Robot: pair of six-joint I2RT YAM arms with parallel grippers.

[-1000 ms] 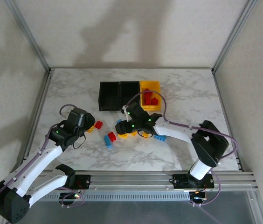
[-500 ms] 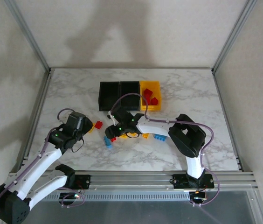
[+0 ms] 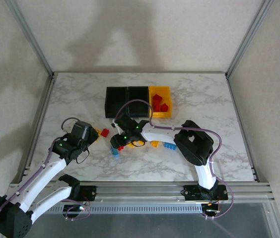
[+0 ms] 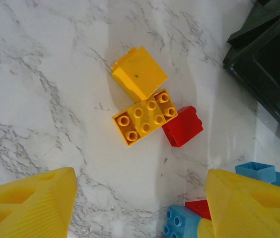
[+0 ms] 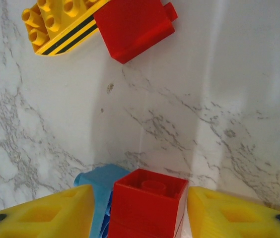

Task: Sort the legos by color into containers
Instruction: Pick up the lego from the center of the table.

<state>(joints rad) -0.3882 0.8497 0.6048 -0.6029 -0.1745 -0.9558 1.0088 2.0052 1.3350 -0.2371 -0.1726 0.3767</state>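
Between the right fingers: a small red studded plastic brick [image 5: 150, 208] sits squarely inside the right gripper [image 5: 140, 196], hollow side up
Right grip: its yellow fingers [image 5: 40, 215] stand narrowly about the red brick; one looks to touch it, the other stands just off, so I judge the brick bracketed, not clamped
Close neighbour: a light-blue plastic brick [image 5: 98, 181] lies against the red brick's side, in the gap by the looser finger; a squeeze could catch it too
Left grip: the left gripper [image 4: 140, 208] is spread wide and empty over the white marble table [image 4: 40, 74]
Under the left gripper: a yellow studded plastic brick [image 4: 145, 116], touching a smooth yellow block [image 4: 139, 72] at one side and a red block [image 4: 182, 126] at the other
Relation that matters: the yellow open-top plastic bin [image 3: 160, 89], already holding red pieces [image 3: 161, 105], lies beyond the right gripper and to its right; the right arm is the nearer one
Other bins: two black open-top plastic bins [image 3: 116, 89] stand in a row touching the yellow bin's left side
Step in hand, as judged: close on the red brick, lift clear of the blue one, carry away and rightward
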